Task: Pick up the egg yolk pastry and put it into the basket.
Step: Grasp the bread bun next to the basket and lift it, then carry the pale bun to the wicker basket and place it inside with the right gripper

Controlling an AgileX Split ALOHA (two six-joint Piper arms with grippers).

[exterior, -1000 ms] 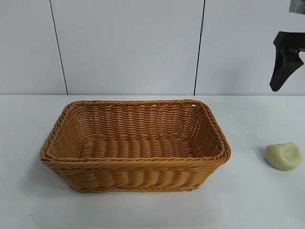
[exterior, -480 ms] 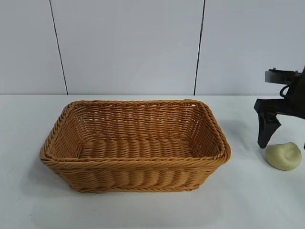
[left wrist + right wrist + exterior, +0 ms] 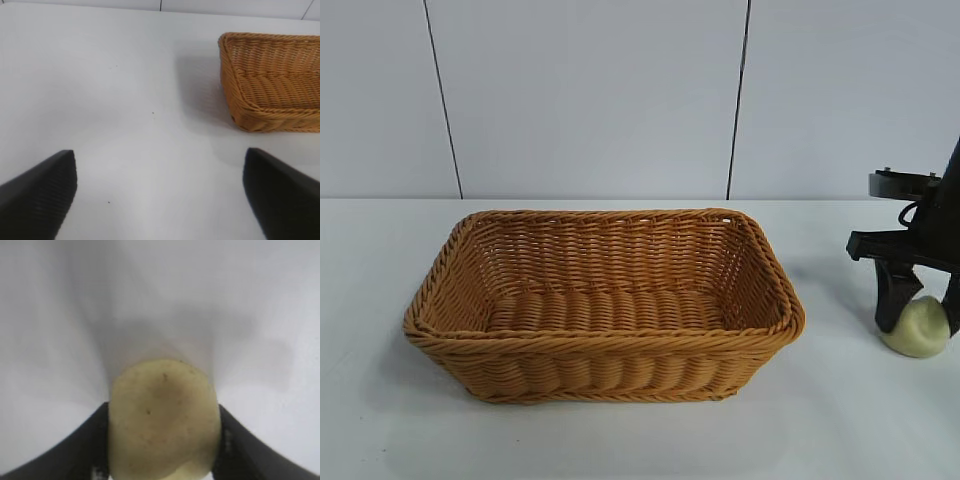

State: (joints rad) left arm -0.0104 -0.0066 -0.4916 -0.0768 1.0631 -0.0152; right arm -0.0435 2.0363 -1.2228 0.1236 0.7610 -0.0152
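Note:
The egg yolk pastry [image 3: 917,329], a pale yellowish-green lump, rests on the white table at the far right. My right gripper [image 3: 920,312] stands over it, with one black finger pressed against each of its sides. From the right wrist the pastry [image 3: 164,417] fills the gap between both fingers [image 3: 80,450], squeezed narrow. The orange-tan wicker basket [image 3: 604,350] sits mid-table to the left of the pastry, with nothing in it. My left gripper [image 3: 160,192] hovers open over bare table, with the basket [image 3: 272,117] off to one side of it.
A white panelled wall [image 3: 590,100] closes the back of the table. White tabletop [image 3: 840,420] runs between the basket and the pastry and along the front.
My right gripper came down from high at the right edge onto the pastry and closed its fingers on it. The left gripper and basket have not moved.

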